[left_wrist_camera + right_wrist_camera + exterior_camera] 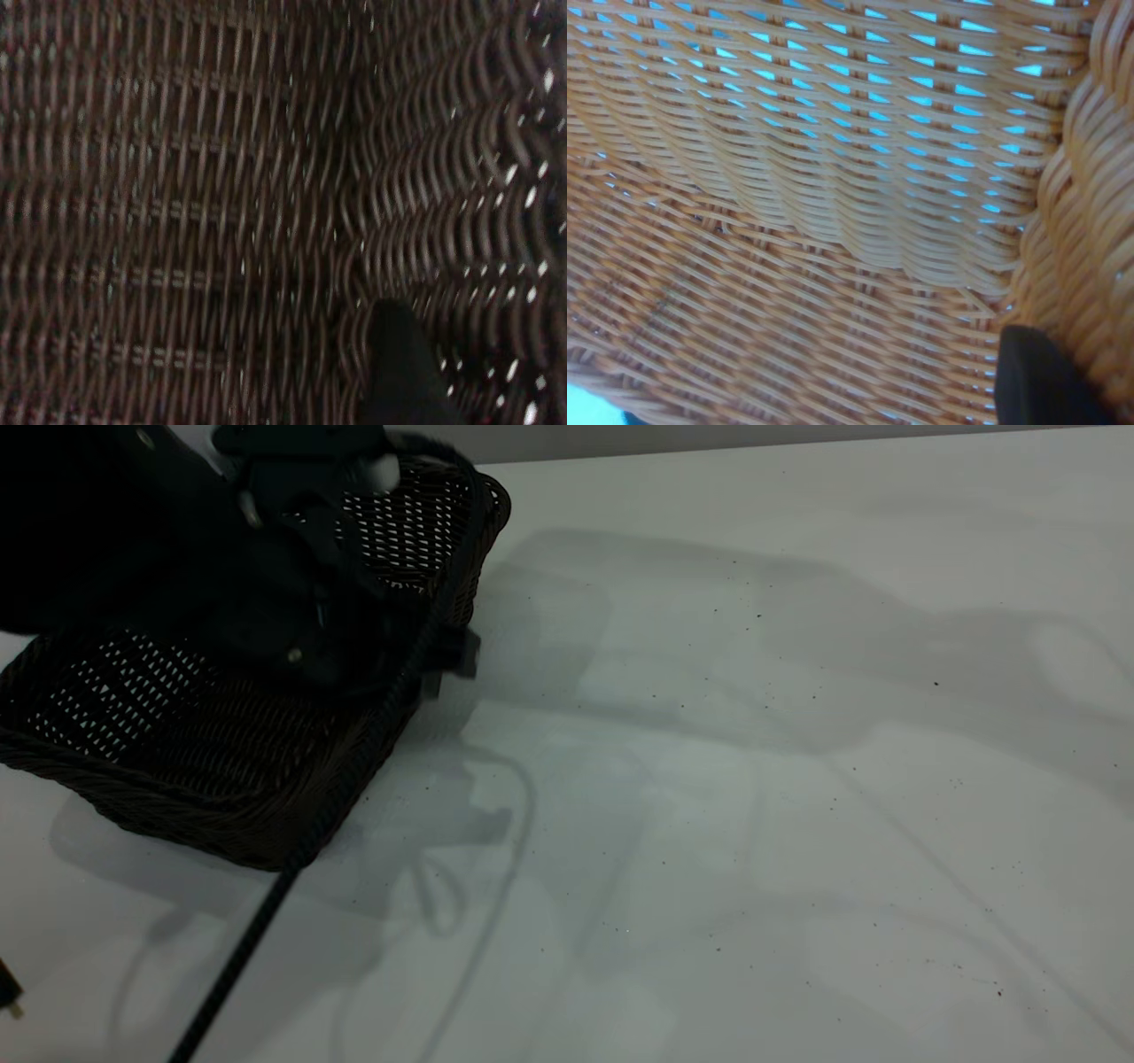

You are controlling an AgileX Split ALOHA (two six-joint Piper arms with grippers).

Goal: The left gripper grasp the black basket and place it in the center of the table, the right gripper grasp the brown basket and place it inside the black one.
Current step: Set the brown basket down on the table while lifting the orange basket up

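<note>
the left hand (416, 664), largely lost against the black basket (221, 726), straddles its side wall on the surface (753, 779) (grip unclear), while the right hand's grip is unreadable too.

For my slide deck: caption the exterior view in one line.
Left end effector at the long rim of the black basket, which sits at the white table's left side.
</note>
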